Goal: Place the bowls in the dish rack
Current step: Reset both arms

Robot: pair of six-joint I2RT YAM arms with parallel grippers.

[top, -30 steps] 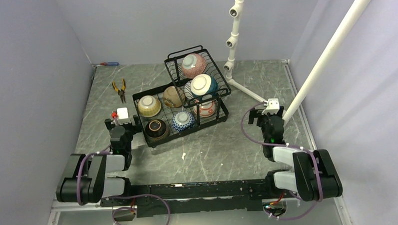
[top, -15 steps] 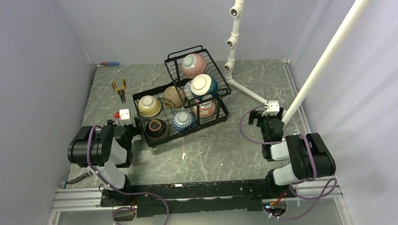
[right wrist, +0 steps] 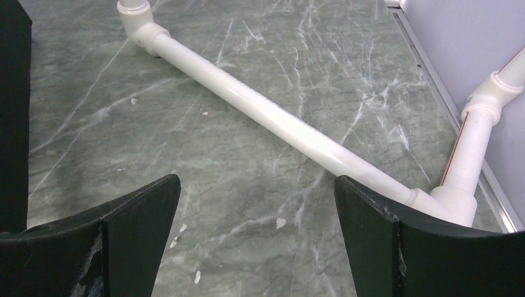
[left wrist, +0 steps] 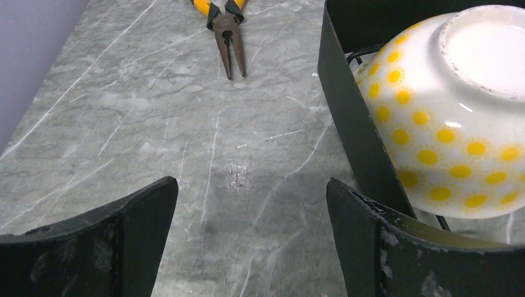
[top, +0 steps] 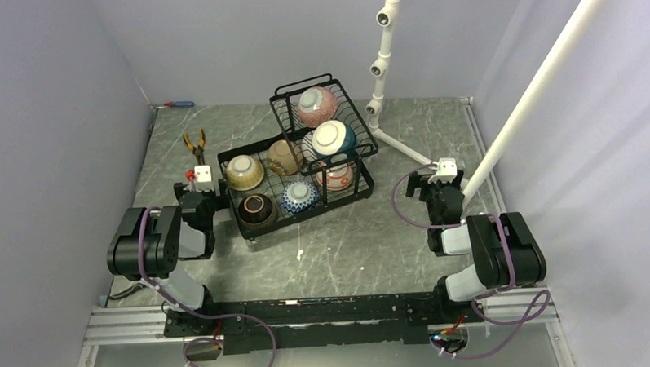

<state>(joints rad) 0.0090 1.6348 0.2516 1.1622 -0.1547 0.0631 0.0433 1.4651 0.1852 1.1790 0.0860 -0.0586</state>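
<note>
My left gripper (left wrist: 251, 185) hangs released just beside the dish rack (left wrist: 353, 111); a careless swing could shove its wall and rattle the yellow-dotted bowl (left wrist: 458, 111). The bowls (top: 244, 172) sit across both tiers. My right gripper (right wrist: 257, 182), also released, could clip the white pipe stand (right wrist: 278, 124). The raised basket partly hides the red-patterned bowl (top: 336, 176).

Seemingly seven bowls (top: 244, 172) in dish rack (left wrist: 347, 111); pliers (top: 195, 145) left, pipe stand (top: 380, 67) right
</note>
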